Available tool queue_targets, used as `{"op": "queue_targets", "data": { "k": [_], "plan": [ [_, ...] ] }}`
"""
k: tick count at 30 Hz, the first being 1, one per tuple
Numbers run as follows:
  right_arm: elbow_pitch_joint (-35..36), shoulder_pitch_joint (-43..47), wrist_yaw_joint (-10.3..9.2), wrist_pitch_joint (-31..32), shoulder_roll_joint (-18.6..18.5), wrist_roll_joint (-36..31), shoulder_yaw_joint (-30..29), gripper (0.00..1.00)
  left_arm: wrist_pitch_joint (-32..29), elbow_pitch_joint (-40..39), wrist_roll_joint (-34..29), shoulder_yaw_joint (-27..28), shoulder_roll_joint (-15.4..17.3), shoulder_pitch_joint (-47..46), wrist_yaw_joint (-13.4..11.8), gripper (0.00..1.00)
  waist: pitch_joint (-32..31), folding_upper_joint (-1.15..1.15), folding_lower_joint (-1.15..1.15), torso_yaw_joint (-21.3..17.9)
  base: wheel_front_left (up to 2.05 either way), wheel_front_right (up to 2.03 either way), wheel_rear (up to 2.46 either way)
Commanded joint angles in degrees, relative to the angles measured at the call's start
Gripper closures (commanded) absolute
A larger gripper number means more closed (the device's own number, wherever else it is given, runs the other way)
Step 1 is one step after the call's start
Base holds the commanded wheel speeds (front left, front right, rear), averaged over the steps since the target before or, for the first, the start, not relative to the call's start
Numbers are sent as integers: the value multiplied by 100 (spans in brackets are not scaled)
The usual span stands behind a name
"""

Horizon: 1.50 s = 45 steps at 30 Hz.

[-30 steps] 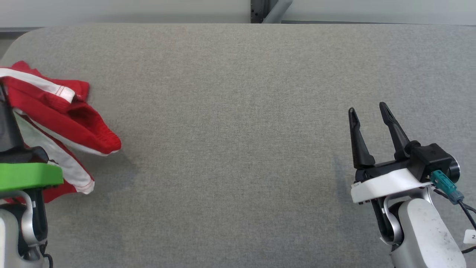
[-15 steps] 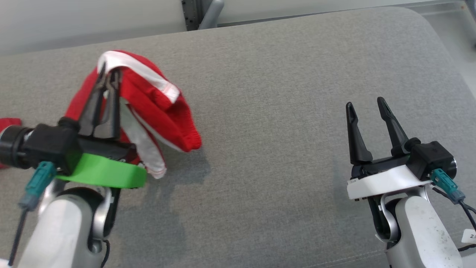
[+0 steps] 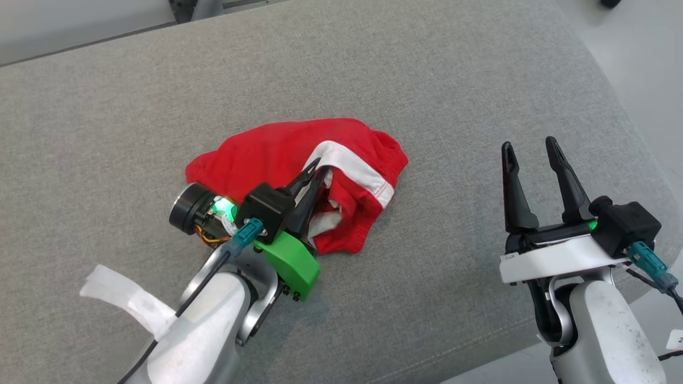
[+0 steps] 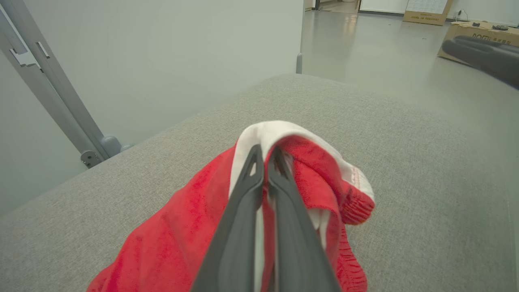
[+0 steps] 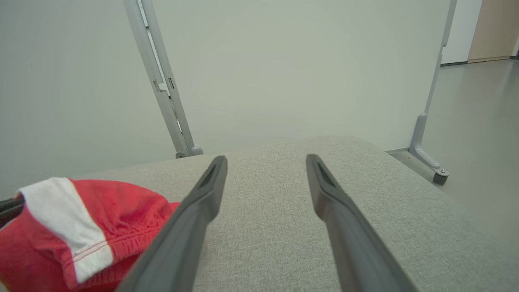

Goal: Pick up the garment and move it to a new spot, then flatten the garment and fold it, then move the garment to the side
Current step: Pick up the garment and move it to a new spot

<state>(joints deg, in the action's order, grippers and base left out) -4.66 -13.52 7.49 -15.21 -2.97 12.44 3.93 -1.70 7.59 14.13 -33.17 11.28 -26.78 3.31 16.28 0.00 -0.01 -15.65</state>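
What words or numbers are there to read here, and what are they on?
"2": small white paper tag, cut off at the head view's right edge.
Print on the brown cardboard box on the floor: too blurred to read.
Tiny label on the white plate behind the right gripper: too small to read.
No writing shows on the red and white garment.

**Red garment on grey cloth**

The garment (image 3: 267, 152) is bright red, with a broad white band stitched in red. The table (image 3: 453, 69) is plain flecked grey fabric. The black-fingered left gripper (image 3: 319, 164) carries a green bracket (image 3: 291, 264). The black-fingered right gripper (image 3: 528, 143) carries a white bracket (image 3: 555, 261).
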Motion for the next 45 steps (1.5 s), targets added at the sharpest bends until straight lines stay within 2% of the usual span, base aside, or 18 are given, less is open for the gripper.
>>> {"op": "queue_targets", "data": {
  "k": [1,6,7,8,9,14,20,31,38,45],
  "plan": [
    [27,-20,0,-6,3,45,-9,0,45,161,-3,-32,-39,-91,43,100,199,0,1,-132,0,0,0],
    [15,-66,0,-6,3,102,7,0,194,761,88,-137,-175,-190,115,100,247,0,1,13,0,0,0],
    [1,-69,0,-6,3,97,2,0,250,849,120,-148,-221,-210,123,93,246,0,1,62,0,0,0],
    [-14,-71,0,-6,2,94,7,0,302,927,145,-141,-259,-215,114,29,237,0,1,115,0,0,0],
    [-29,-75,0,-6,2,78,10,0,375,986,139,-139,-277,-222,86,0,223,0,1,170,0,0,0],
    [-111,-68,0,-6,0,-30,0,0,874,1024,394,-28,-448,40,34,0,30,0,1,505,0,0,0],
    [-194,39,0,-6,-2,-146,2,0,1297,778,635,288,-372,431,-196,0,-258,0,1,843,0,0,0],
    [-294,193,0,-6,-13,-321,2,0,1631,385,980,1265,-23,993,-715,0,-645,0,1,1236,0,0,0],
    [-382,359,0,-6,-102,-361,27,0,1667,150,980,1684,284,1396,-803,0,-927,0,1,1372,0,0,0],
    [-377,585,0,93,-158,-370,59,0,1675,-121,943,1775,441,1840,-839,0,-1206,0,1,1399,0,0,0]
  ]
}}
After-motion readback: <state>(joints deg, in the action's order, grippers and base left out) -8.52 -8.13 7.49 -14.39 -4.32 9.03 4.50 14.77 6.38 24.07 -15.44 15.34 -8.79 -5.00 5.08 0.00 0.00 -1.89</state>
